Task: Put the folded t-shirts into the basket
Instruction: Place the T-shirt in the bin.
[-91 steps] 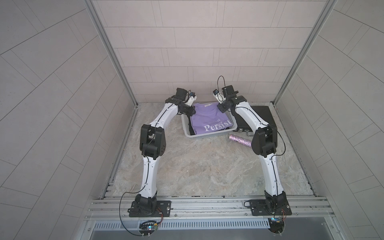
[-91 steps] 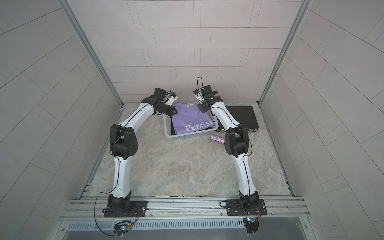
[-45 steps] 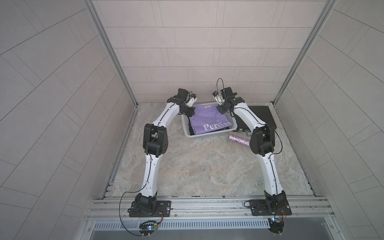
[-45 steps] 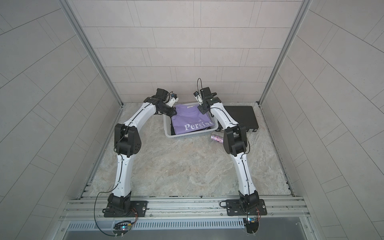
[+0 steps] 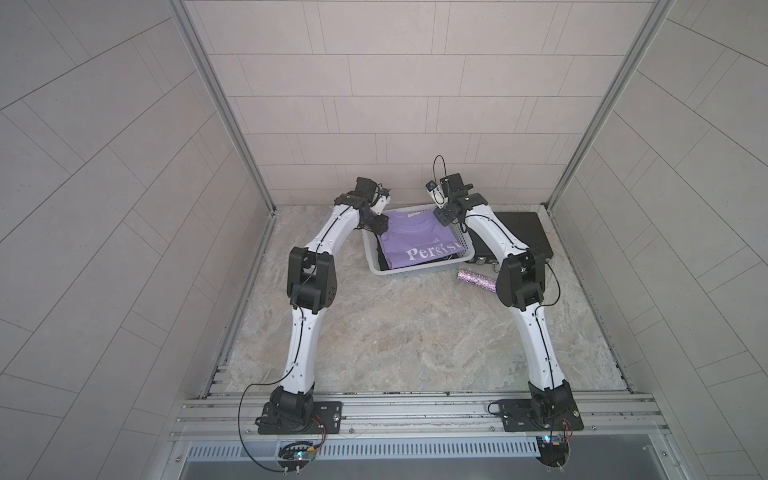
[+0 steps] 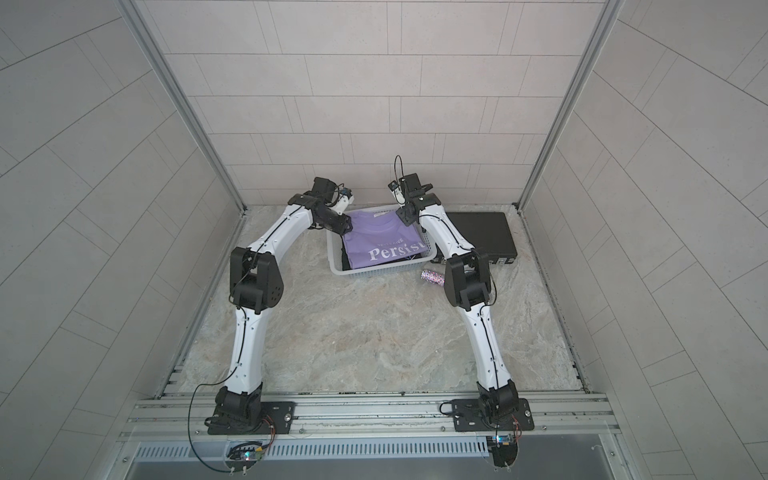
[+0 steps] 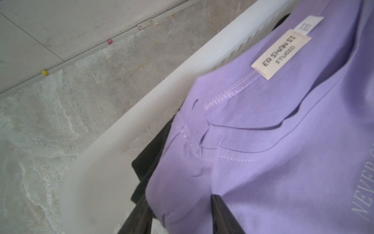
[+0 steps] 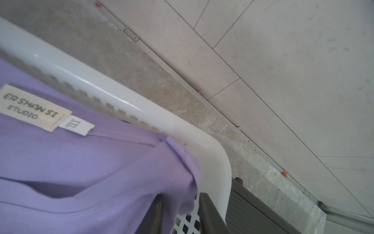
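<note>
While both claws part: lilac shirt (image 5: 415, 241) lies on the stack inside the basket (image 5: 415, 272); arms sit lower than a second ago
Left claw (image 7: 178, 202): released; fingers apart, shirt's shoulder fold lying loosely between them; black shirt (image 7: 147, 162) just under and outward of it
Right claw (image 8: 181, 195): released; shirt's other corner between its fingers, basket mesh showing through the gap; rim just beyond
Meaning: I judge this shirt placed; no shirt lies outside the basket in both top views, so the task looks near done; claws only need to lift clear
Wrist views only: parted fingers, neck tag (image 7: 281, 53), a corner draped near the rim
Top views only: "Persist" lettering, whole basket, glittery tube in front of it
</note>
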Available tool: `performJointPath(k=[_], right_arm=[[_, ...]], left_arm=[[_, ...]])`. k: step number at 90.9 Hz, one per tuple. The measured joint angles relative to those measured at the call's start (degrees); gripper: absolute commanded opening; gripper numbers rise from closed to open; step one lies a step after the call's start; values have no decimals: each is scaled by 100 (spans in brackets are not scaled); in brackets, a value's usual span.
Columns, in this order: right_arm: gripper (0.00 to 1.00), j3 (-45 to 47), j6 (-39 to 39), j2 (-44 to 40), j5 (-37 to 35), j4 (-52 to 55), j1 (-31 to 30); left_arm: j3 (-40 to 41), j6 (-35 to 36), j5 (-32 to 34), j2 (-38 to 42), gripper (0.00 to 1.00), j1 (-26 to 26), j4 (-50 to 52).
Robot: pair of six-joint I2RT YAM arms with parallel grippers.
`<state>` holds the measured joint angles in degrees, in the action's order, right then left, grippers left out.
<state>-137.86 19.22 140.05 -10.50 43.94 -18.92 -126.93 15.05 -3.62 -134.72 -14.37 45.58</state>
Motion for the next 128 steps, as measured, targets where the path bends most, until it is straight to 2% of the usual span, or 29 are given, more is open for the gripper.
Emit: performJointPath(k=[11,27,34,47,57,71,93,109,128], right_arm=[[47,-267,105,2,-199,33,22],[47,-424,157,-37,-306,63,37],[47,-293,144,-144,9,181,57],[45,444,28,-647,1086,372,90],[44,577,-142,-741,1698,417,94],[43,505,-348,-634,2055,420,103],[45,133,-507,68,2179,461,352],[47,-138,-490,385,2247,579,459],[49,-387,-415,378,2229,831,481]], left_arm=[[0,24,212,149,52,0,46],[144,44,369,699,53,-2,46],[433,46,149,1075,54,-46,11],[1073,42,-398,1574,56,-195,-26],[1327,42,-693,1508,58,-420,-55],[1478,61,-946,1198,60,-590,-26],[2277,107,-940,1158,61,-601,-33],[2302,129,-697,1147,61,-634,-133],[2317,164,-592,1233,64,-664,-76]])
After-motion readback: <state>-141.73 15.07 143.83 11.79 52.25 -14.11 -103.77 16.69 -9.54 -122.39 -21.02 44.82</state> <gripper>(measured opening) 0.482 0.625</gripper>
